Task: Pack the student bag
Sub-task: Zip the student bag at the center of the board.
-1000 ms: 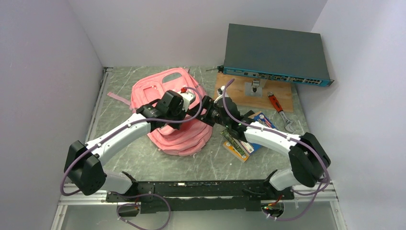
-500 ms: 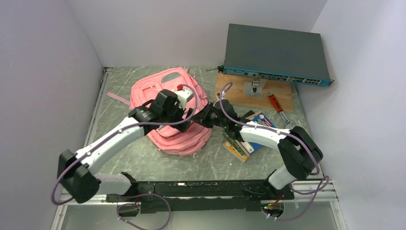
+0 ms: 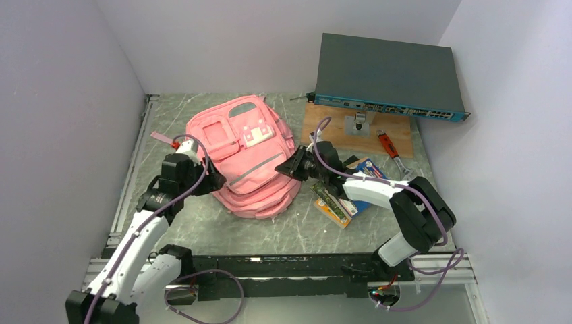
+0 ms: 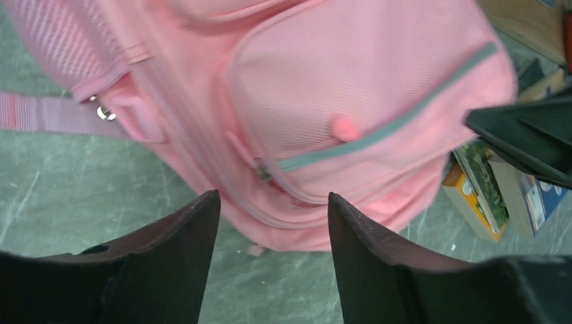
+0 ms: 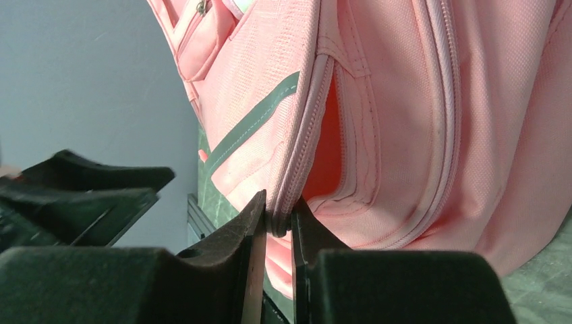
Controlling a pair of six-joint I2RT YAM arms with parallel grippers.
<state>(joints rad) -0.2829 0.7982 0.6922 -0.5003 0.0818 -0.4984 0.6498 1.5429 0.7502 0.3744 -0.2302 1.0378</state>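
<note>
Pink bag [image 3: 246, 158] flat on the bench [image 3: 283, 223], right hand [image 3: 289, 167] nipping its side.
From above: grey-trimmed pockets face up; boxes [image 3: 335, 202], wrench [image 3: 393, 150] and switch [image 3: 388, 77] lie to its right. Left wrist view: left hand [image 4: 273, 199] spread open, just short of the bag. Right wrist view: the right hand is clamped on the gaping zip edge.

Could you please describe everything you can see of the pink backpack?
The soft pink fabric backpack lies front-up on the grey marbled table, left of centre. It has grey-trimmed front pockets, a small white tag and pink straps. One zipped compartment gapes open where the right gripper pinches its zip edge between its jaws.
</note>
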